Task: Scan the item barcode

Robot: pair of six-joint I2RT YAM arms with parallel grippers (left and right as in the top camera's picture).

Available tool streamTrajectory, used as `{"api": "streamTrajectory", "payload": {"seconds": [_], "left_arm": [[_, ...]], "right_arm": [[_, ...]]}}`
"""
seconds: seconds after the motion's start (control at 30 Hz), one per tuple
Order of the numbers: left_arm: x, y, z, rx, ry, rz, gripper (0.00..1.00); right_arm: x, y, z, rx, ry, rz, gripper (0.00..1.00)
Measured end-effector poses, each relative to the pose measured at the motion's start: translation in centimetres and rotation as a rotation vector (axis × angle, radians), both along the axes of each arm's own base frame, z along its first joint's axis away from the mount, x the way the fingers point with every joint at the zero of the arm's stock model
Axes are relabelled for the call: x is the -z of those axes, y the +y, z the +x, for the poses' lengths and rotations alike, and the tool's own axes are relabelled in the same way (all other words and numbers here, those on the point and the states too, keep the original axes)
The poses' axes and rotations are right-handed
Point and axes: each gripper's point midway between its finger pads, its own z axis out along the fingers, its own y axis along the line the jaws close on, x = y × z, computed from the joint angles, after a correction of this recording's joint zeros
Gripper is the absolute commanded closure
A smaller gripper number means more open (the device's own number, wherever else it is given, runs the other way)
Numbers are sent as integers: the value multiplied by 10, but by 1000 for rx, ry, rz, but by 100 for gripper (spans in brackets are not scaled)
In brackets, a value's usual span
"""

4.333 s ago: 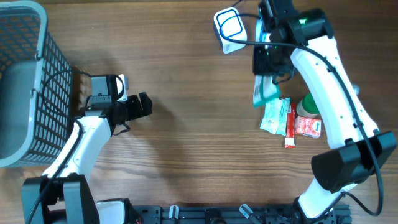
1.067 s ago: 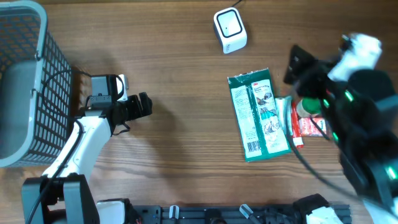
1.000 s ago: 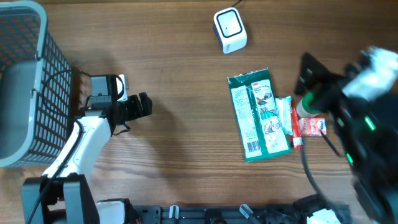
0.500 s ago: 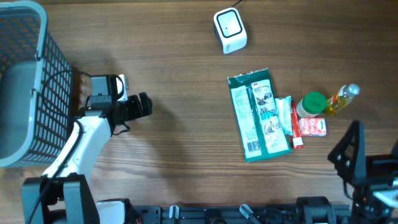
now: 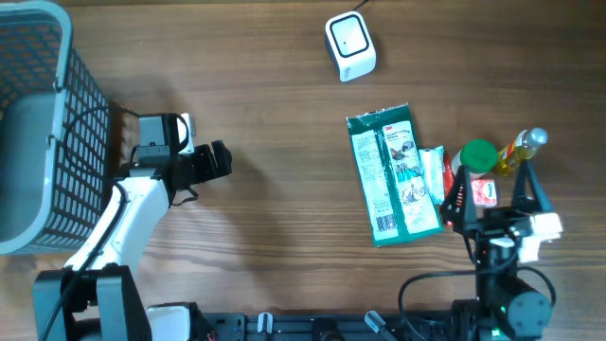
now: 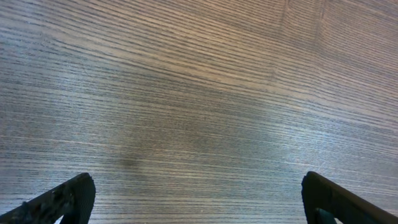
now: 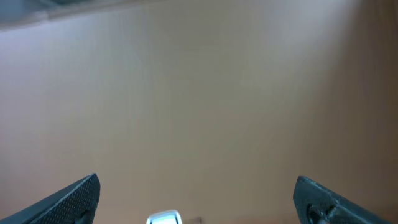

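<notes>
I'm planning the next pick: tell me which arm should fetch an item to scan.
Right, most likely. The right gripper, open, is beside the green packet; the left gripper, also open, sits far off by the basket.

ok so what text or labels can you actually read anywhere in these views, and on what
No text can be read in any view.
Green packet: white print, too small to read.
Red and white sachet: print blurred.
White scanner: no lettering visible.
</notes>
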Motion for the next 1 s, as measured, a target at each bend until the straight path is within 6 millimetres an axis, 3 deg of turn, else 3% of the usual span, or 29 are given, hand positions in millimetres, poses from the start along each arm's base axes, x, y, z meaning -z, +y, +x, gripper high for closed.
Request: {"api": "streamTrajectory", "payload": {"seconds": [0.27,0.53,1.0], "left_arm": [[0,0,0,0,0,0,0],[0,0,0,0,0,0,0],[0,0,0,0,0,0,0]], "right_arm": [[100,2,20,-9,400,-16,0],[101,16,18,-63,392,-159,0],[101,17,18,-67,389,-177,0]]}}
